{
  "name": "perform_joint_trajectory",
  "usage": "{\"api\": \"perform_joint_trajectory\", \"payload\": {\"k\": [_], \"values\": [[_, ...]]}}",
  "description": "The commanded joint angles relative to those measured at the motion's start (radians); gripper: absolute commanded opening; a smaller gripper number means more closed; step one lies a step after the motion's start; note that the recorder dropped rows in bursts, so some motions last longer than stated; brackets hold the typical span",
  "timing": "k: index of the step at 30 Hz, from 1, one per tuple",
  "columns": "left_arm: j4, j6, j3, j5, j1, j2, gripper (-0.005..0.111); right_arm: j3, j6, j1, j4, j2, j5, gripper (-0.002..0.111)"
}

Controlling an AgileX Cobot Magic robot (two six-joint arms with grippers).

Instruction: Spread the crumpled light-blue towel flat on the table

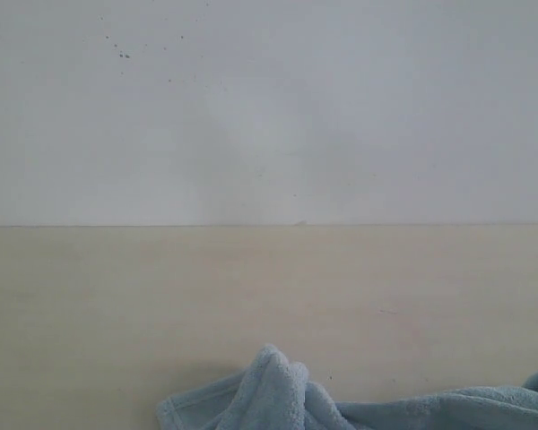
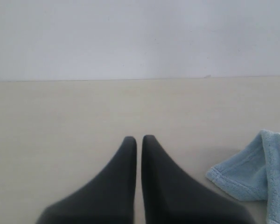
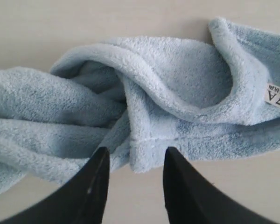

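Towel [image 1: 359,405]: crumpled and twisted on the desk [image 1: 117,305], at the near edge of the exterior view, from the middle out to the right. The frame cuts off its lower part.
Long axis: the bundle runs side to side in the exterior view, roughly parallel to the back edge of the desk. It lies crosswise to the fingers of the right gripper [image 3: 136,150].
Pointing: one hemmed corner points toward the left gripper [image 2: 139,139]. The tag [image 3: 275,97] sits at a curled-over corner.
Left gripper: jaws together, holding nothing, over bare desk just beside the towel corner.
Right gripper: jaws parted, nothing clamped. A folded hem edge lies just ahead of the gap.
Risk 1: the right jaws may close on several layers at that fold. The bundle would then drag as one lump and not open.
Risk 2: a one-sided pull on the smooth desk would likely slide the towel and leave the twist in.
Risk 3: the left jaws must part before the corner can be taken. A closed approach would only push it.
Unknown: how far the towel extends below the frame.
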Motion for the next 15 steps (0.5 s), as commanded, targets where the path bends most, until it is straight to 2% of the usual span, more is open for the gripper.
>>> {"api": "perform_joint_trajectory", "payload": {"k": [1,15], "values": [[-0.008,0.005,0.003,-0.004,-0.003,-0.003,0.004,0.003,-0.008,0.003,-0.02,0.042,-0.023,0.037],[-0.008,0.005,0.003,-0.004,-0.003,-0.003,0.004,0.003,-0.008,0.003,-0.036,0.184,-0.098,0.037]]}}
